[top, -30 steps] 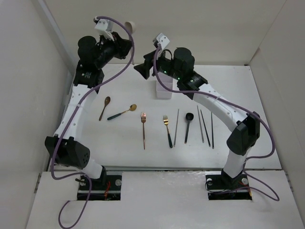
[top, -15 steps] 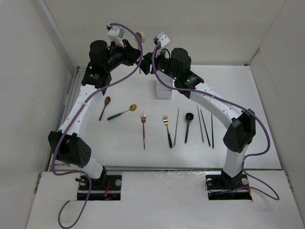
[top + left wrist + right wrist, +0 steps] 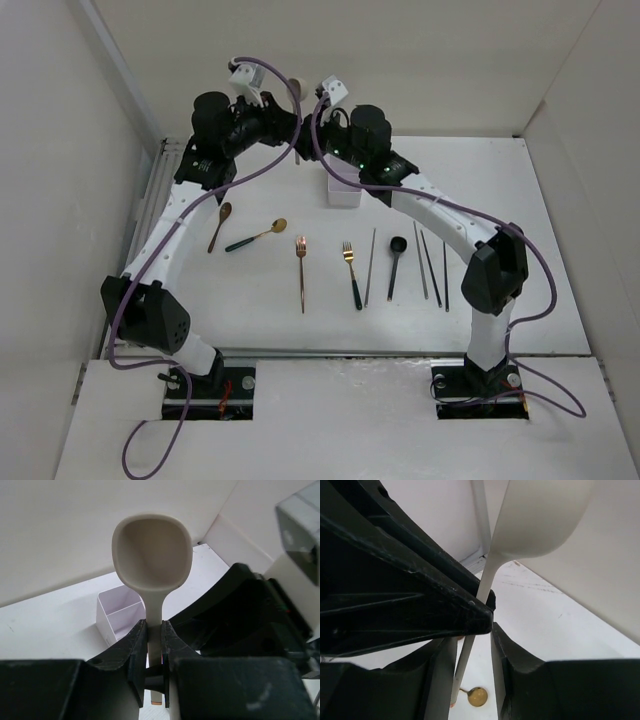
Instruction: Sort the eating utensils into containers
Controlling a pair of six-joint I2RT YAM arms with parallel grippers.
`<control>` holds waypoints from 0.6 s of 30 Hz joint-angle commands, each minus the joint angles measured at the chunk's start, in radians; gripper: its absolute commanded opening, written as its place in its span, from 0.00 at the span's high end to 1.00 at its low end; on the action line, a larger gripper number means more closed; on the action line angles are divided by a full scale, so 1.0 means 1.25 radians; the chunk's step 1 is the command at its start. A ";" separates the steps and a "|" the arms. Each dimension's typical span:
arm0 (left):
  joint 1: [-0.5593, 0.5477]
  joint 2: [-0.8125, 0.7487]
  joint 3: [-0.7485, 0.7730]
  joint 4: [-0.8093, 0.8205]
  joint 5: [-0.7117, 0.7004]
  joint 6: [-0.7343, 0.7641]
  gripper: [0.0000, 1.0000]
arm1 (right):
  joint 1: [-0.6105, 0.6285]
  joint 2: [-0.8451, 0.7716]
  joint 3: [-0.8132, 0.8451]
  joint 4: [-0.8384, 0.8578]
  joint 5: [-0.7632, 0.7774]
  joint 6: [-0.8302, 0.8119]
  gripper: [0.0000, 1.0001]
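Observation:
My left gripper (image 3: 155, 630) is shut on the handle of a pale spoon (image 3: 152, 555) and holds it upright above the table's far side, bowl up. In the top view the spoon (image 3: 295, 89) rises where the left gripper (image 3: 291, 124) and right gripper (image 3: 311, 134) meet. In the right wrist view my right gripper (image 3: 472, 645) is open, and the spoon's handle (image 3: 470, 655) passes between its fingers, close to the left one. The white organiser (image 3: 120, 612) stands below, also in the top view (image 3: 343, 192), partly hidden by the right arm.
On the table lie a brown spoon (image 3: 220, 225), a gold spoon (image 3: 257, 236) whose bowl also shows in the right wrist view (image 3: 478, 696), a copper fork (image 3: 301, 272), a gold black-handled fork (image 3: 351, 272), a black spoon (image 3: 394, 262) and dark chopsticks (image 3: 428, 262). White walls stand behind and at both sides.
My left gripper has carried the pale spoon to the right, and my right gripper has moved slightly down to meet it. The spoon's handle now lies between the right fingers.

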State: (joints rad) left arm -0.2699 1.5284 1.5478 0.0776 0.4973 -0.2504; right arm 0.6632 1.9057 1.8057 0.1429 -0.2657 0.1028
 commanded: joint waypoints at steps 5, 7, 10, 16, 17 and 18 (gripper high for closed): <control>-0.014 -0.054 -0.039 0.044 0.017 -0.032 1.00 | 0.000 0.008 0.046 0.050 -0.044 0.017 0.86; -0.021 -0.063 -0.055 0.036 0.001 -0.032 1.00 | 0.000 0.008 0.046 0.050 -0.022 0.017 1.00; -0.021 -0.070 -0.075 0.027 -0.021 -0.014 0.91 | -0.008 0.001 0.046 0.050 -0.012 0.017 1.00; -0.021 -0.070 -0.082 0.010 -0.027 0.038 0.00 | -0.065 0.038 0.046 0.050 -0.028 0.017 1.00; -0.021 -0.070 -0.082 0.010 -0.039 0.038 0.00 | -0.079 0.045 0.054 0.050 -0.028 0.017 1.00; -0.011 -0.070 -0.092 0.010 -0.054 0.038 0.00 | -0.094 0.052 0.054 0.050 -0.028 0.017 1.00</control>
State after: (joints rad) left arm -0.2703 1.4742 1.4532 0.1020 0.4168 -0.2256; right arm 0.6010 1.9469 1.8172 0.1265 -0.2985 0.1234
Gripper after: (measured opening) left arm 0.994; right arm 0.114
